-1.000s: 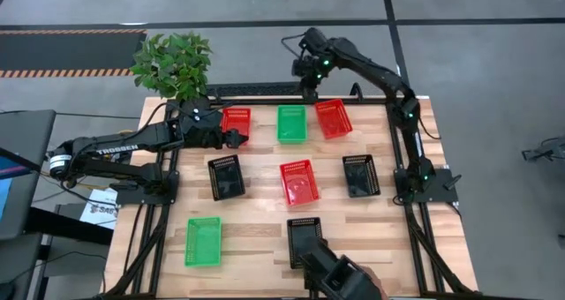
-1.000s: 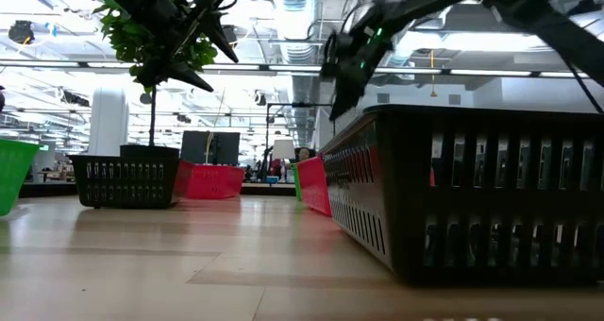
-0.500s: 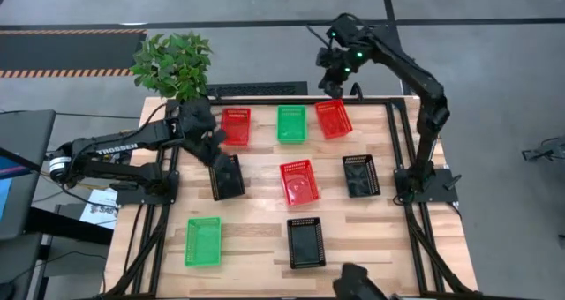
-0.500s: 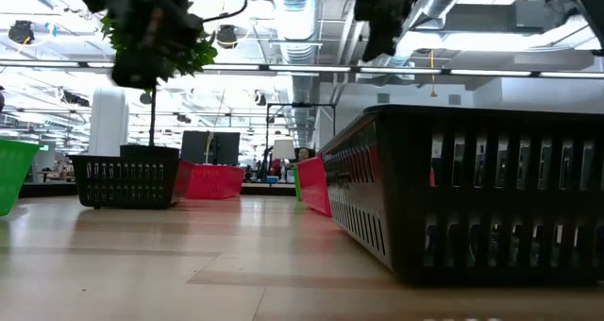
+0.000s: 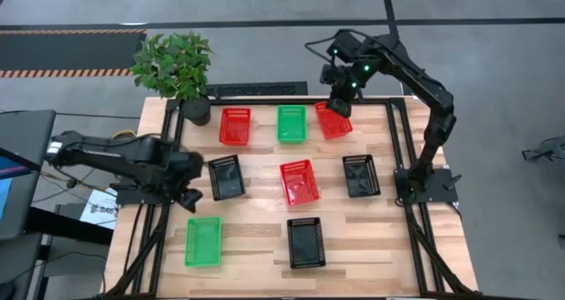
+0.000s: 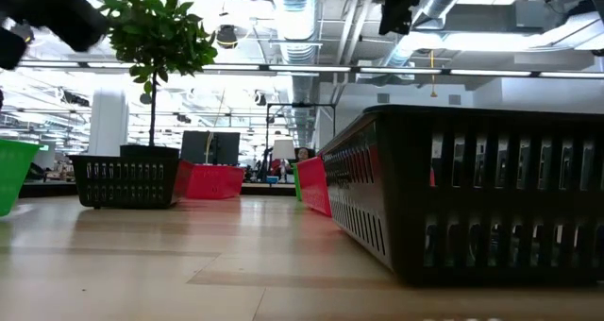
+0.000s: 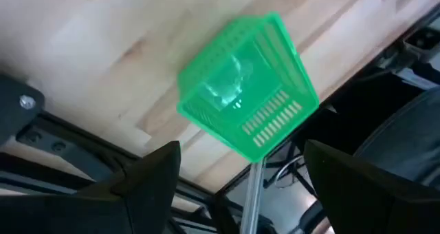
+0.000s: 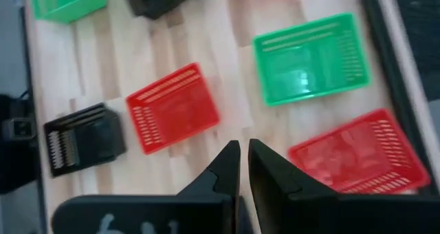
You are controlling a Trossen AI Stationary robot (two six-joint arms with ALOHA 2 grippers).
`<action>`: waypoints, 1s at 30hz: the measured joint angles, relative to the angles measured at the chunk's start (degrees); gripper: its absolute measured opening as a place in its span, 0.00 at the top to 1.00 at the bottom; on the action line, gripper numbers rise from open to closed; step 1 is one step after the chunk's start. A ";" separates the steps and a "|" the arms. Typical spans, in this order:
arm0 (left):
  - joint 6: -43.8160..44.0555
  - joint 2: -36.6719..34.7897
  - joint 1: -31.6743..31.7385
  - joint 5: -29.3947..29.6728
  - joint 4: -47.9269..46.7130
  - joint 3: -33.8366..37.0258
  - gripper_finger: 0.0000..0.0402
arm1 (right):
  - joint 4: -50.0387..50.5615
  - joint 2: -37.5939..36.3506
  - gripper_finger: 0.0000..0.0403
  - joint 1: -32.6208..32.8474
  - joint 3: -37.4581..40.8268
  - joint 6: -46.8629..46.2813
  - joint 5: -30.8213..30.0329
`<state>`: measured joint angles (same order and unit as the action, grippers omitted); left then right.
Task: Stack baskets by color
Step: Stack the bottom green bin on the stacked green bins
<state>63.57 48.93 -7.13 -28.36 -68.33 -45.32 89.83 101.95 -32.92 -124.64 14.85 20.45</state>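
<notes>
Wooden table [image 5: 265,238] carries eight baskets visible from above, none stacked yet, all lying apart. Back row: red basket [image 5: 235,125], green basket [image 5: 291,123], second red basket [image 5: 328,123] partly under the right arm. Middle row: black basket [image 5: 226,176], third red basket [image 5: 298,180], second black basket [image 5: 360,175]. Front row: second green basket [image 5: 203,241], third black basket [image 5: 305,242]. A ninth basket cannot be made out. Potted plant [image 5: 175,66] stands at the back left corner. Left gripper [image 5: 187,192] hangs low at the table's left edge, between the black and green baskets there, fingers spread wide, holding nothing; its wrist camera looks down on the front green basket. Right gripper [image 5: 338,106] hovers above the back right red basket, fingers nearly pressed together with a thin gap, empty. Judgement: baskets look light, stiff, thin-walled plastic, likely to slide on the wood; best pinched over one rim wall, a finger inside and one outside the mesh.
</notes>
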 joint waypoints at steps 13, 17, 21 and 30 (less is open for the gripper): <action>1.23 0.42 -26.78 24.53 9.57 0.00 0.26 | 0.19 -0.02 0.86 8.20 0.00 -4.75 0.02; -0.22 4.88 -29.86 24.71 8.97 0.00 0.26 | 0.21 -0.02 0.86 10.45 0.00 -7.46 0.00; 1.31 7.14 -31.83 24.81 9.40 0.00 0.26 | 0.19 -0.02 0.86 13.67 0.00 -10.47 0.02; 17.68 6.36 -41.24 24.09 8.76 0.00 0.26 | 0.21 -0.02 0.86 26.38 0.00 -25.26 -9.19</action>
<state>81.25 55.29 -48.37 -4.27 -59.57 -45.32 90.04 101.93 -6.54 -124.64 -10.41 11.26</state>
